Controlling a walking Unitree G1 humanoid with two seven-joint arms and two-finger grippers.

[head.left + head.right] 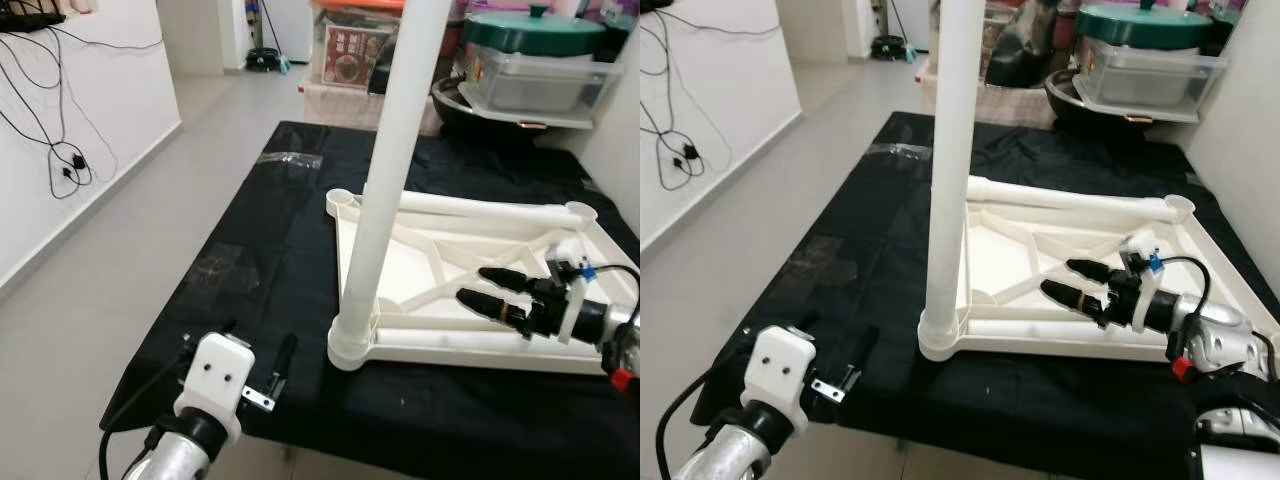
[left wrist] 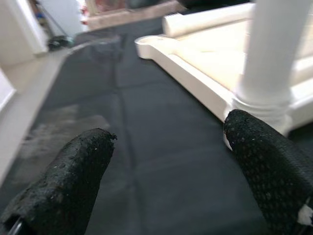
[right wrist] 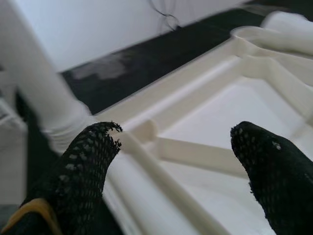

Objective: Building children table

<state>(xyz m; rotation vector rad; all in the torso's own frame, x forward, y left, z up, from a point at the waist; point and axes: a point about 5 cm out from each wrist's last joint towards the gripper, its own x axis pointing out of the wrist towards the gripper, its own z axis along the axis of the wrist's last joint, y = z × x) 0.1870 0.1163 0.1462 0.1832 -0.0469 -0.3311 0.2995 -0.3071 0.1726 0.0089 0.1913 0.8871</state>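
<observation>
A white children's table top (image 1: 455,252) lies upside down on a black cloth (image 1: 270,250). One white leg (image 1: 388,180) stands upright in its near left corner socket (image 1: 350,350). A second white leg (image 1: 480,207) lies along the far edge of the top. My right gripper (image 1: 472,284) hovers open over the near right part of the top, pointing left toward the standing leg, with nothing between its fingers. My left gripper (image 1: 258,338) is open and low over the cloth's near edge, left of the socket and holding nothing. The leg's base (image 2: 264,98) sits just beyond its fingers.
Clear storage boxes (image 1: 540,80) and a pot with a green lid (image 1: 530,30) stand behind the cloth. A white wall with hanging cables (image 1: 60,160) runs along the left, with bare tiled floor (image 1: 120,260) between it and the cloth.
</observation>
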